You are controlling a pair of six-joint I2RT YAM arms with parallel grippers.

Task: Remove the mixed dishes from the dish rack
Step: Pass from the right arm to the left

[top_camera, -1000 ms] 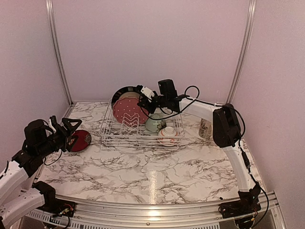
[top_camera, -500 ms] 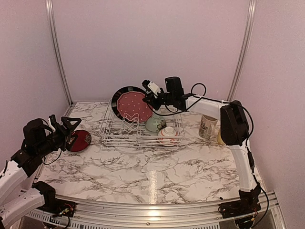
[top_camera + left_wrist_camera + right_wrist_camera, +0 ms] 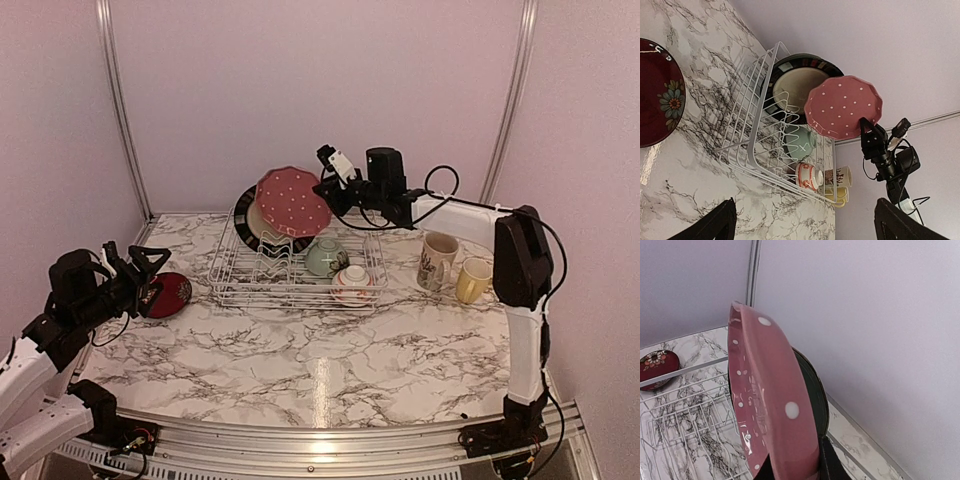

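My right gripper (image 3: pixel 328 194) is shut on the rim of the pink dotted plate (image 3: pixel 292 202), which hangs tilted above the back of the white wire dish rack (image 3: pixel 236 272). In the right wrist view the plate (image 3: pixel 765 405) fills the middle, pinched at its lower edge by the gripper (image 3: pixel 795 467). A black-rimmed cream plate (image 3: pixel 245 212) stands upright in the rack, with a pale green dish (image 3: pixel 322 258) and a red-white bowl (image 3: pixel 352 284) near its right end. My left gripper (image 3: pixel 150 265) is open beside the small dark-red plate (image 3: pixel 165 294) on the table.
A cream mug (image 3: pixel 437 260) and a yellow mug (image 3: pixel 472 280) stand on the marble table to the right of the rack. Walls enclose the back and both sides. The left wrist view shows the rack (image 3: pixel 760 95) and the dark-red plate (image 3: pixel 657 95) lying flat.
My right gripper has lifted the pink dotted plate up out of the rack and to the right, tilting it. The left arm has not moved.
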